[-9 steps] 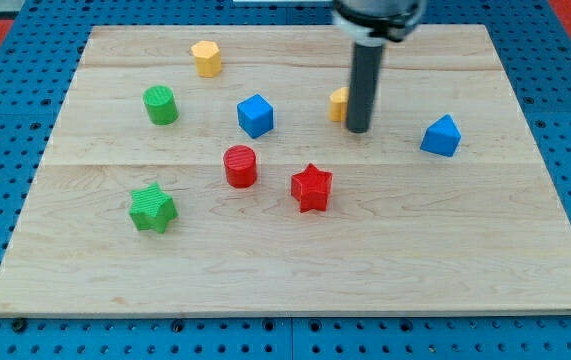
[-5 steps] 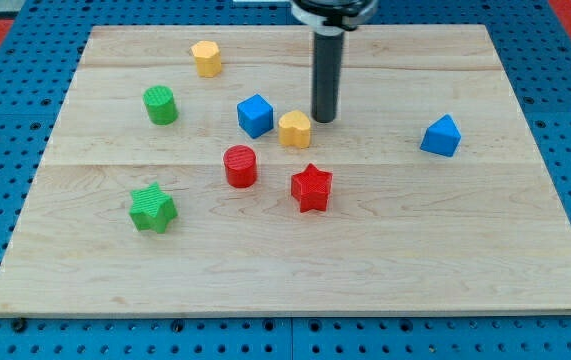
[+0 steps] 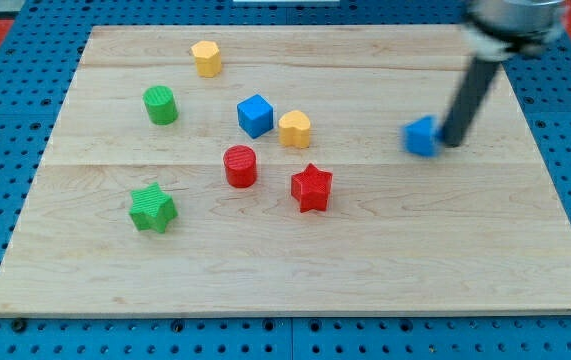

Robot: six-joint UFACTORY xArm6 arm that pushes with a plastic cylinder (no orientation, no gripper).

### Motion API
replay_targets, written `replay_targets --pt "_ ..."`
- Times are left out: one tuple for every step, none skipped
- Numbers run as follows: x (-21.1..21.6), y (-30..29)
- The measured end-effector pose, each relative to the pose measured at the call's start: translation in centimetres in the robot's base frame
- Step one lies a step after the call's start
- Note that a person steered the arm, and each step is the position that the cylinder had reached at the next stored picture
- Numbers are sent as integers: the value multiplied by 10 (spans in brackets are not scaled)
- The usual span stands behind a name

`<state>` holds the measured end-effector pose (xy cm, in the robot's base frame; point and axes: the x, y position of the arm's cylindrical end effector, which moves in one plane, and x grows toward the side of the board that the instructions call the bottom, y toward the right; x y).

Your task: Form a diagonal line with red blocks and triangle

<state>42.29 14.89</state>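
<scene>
Since my tip, a bare rod with no pincer, touches the blue triangle's right face, well right of the red star and red cylinder, this light, stiff block should slide easily across the counter if pushed centrally.

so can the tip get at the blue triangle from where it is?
Probably yes. My tip is at the blue triangle's right side, touching or nearly so, with nothing between them. Leftward the board is bare up to the yellow block.
</scene>
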Motion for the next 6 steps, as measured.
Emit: replay_targets --pt "20 -42" --pt "49 0" --pt "95 -52" --pt "95 -120" --pt "78 -153" --pt "59 -147"
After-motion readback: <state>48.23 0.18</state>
